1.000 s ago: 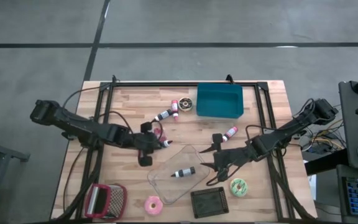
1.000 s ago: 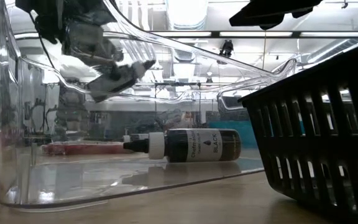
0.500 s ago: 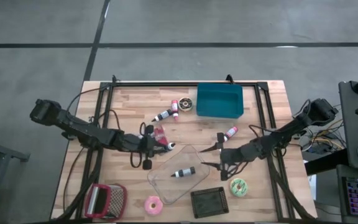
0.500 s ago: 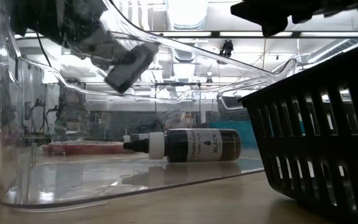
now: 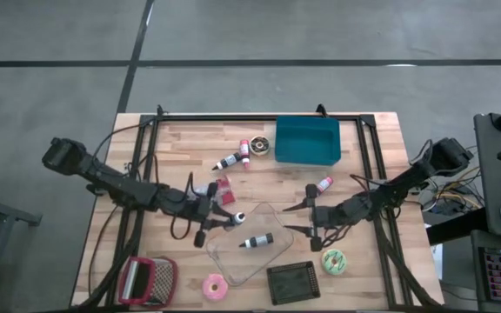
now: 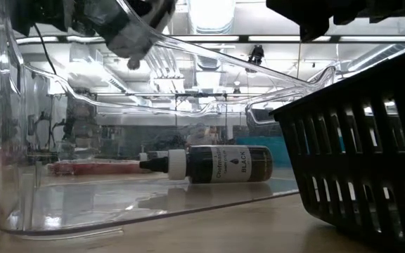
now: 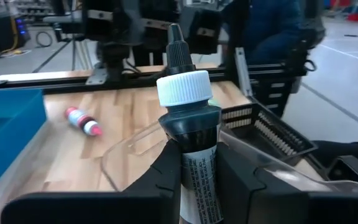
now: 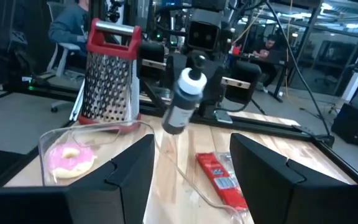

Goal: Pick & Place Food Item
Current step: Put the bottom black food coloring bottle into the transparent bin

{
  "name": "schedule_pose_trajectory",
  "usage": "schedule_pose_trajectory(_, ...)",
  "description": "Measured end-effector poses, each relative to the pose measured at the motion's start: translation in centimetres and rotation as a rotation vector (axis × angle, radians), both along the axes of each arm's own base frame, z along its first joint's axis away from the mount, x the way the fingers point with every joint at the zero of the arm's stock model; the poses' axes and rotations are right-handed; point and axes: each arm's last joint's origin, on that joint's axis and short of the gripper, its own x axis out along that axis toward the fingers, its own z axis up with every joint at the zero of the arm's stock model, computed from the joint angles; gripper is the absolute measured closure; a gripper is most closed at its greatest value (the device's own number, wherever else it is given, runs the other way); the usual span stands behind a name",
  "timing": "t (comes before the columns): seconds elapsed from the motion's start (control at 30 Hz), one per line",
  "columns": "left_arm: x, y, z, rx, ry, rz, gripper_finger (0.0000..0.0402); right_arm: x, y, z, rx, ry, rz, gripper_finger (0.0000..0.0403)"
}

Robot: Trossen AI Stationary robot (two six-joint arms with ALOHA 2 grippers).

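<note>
— Where's your bottle [image 7: 188,124]?

— Clamped in the left gripper [image 5: 224,219], cap pointing up, the clear tray [image 5: 272,256] just ahead, the bottle probably over its rim. Your right gripper [image 5: 298,219] waits empty, fingers apart.

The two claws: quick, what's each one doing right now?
Left gripper: shut on a small dropper bottle.
Right gripper: open, holding nothing.

Clear bin [image 6: 20,176]: fills the near left, wall upright.
Bottle [image 6: 213,165]: 1, lying flat in the bin, label reads BLACK.
Black basket [image 6: 361,169]: right foreground.
Top left: possibly a gripper [image 6: 129,35], blurred through plastic.
</note>
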Motion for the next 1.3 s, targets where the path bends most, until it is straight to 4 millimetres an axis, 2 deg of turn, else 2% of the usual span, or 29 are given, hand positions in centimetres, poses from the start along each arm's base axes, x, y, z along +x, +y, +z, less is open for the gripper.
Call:
schedule_pose_trajectory(0.23, 0.1, -0.8, -0.6, 0.018, -0.009, 0.0, 0.0337, 0.0, 0.0, -0.1, -0.004, 0.006, 0.0, 0.0195)
schedule_pose_trajectory(0.47, 2.1, -1.8, -2.4, 0.02, 0.039, -0.004, 0.0338, 0.0, 0.0, -0.1, -0.022, 0.006, -0.001, 0.0195)
schedule_pose_trajectory(0.57, 3.1, -2.3, -2.5, 0.009, 0.069, -0.011, 0.0338, 0.0, 0.0, -0.1, -0.024, 0.006, -0.001, 0.0195)
schedule_pose_trajectory(0.93, 5.9, -3.4, -2.4, 0.051, 0.361, -0.002, 0.0338, 0.0, 0.0, -0.2, -0.027, 0.016, -0.001, 0.0195)
schedule_pose_trajectory(1.1, 6.6, -4.0, -2.3, 0.037, 0.43, -0.069, 0.0338, 0.0, 0.0, -0.3, -0.032, 0.026, -0.002, 0.0195)
schedule_pose_trajectory(1.3, 7.3, -4.5, -3.1, 0.037, 0.54, -0.13, 0.0338, 0.0, 0.0, -0.4, -0.034, 0.033, -0.003, 0.0195)
